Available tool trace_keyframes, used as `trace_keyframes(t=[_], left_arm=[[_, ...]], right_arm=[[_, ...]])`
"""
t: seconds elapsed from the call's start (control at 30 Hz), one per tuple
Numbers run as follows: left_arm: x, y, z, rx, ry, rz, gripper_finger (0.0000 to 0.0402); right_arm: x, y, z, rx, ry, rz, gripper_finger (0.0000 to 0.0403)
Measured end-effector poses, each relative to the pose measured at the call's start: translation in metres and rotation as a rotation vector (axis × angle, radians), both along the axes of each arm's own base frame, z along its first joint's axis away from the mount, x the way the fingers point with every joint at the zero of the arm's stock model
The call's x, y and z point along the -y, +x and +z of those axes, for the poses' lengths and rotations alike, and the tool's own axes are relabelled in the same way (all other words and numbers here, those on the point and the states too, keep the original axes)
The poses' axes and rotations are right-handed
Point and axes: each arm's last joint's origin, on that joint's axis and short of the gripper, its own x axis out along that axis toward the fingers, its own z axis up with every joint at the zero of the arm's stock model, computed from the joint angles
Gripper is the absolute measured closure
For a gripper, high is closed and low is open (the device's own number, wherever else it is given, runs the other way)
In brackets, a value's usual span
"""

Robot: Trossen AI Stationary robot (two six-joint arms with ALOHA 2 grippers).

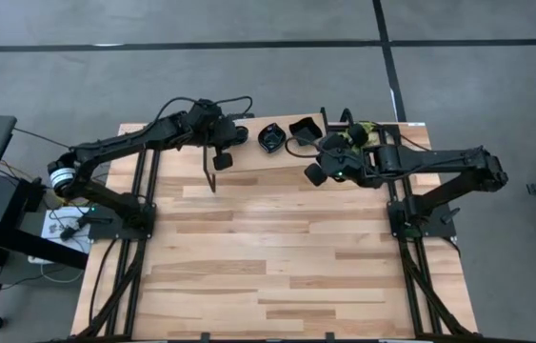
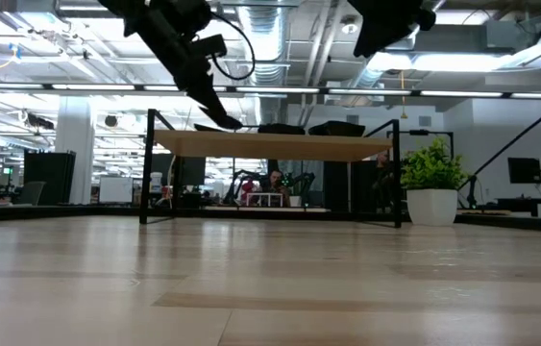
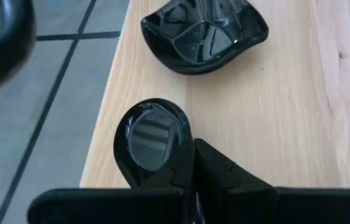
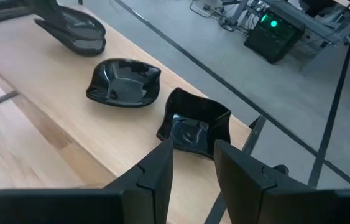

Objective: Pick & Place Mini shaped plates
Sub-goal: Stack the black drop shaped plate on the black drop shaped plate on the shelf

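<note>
Left pincer [image 3: 193,180] is clamped on a teardrop mini plate [image 3: 153,140] over the surface [image 1: 277,257] far edge. Beside it rest a scalloped plate [image 4: 125,82] and a square plate [image 4: 194,123]. Right pincer [image 4: 193,168] hovers half-open, prob. empty, by the square one; no others visible.

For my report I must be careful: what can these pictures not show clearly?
- Left wrist view: the left gripper covers its grip on the round plate.
- Right wrist view: the right gripper covers the near edge of the square plate.
- Low view: the top edge cuts the right gripper.
</note>
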Motion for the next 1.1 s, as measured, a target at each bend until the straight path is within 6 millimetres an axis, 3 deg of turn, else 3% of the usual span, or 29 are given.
trace_keyframes(t=[0.33, 1.1], left_arm=[[0.0042, 0.0044, -0.0075, -0.003, 0.083, 0.014, 0.0393], [0.0045, 0.0038, -0.0102, -0.012, 0.084, 0.016, 0.0379]], right_arm=[[0.0001, 0.0006, -0.0006, -0.005, -0.001, -0.001, 0.029], [0.0, 0.0004, -0.0009, -0.009, -0.001, -0.001, 0.029]])
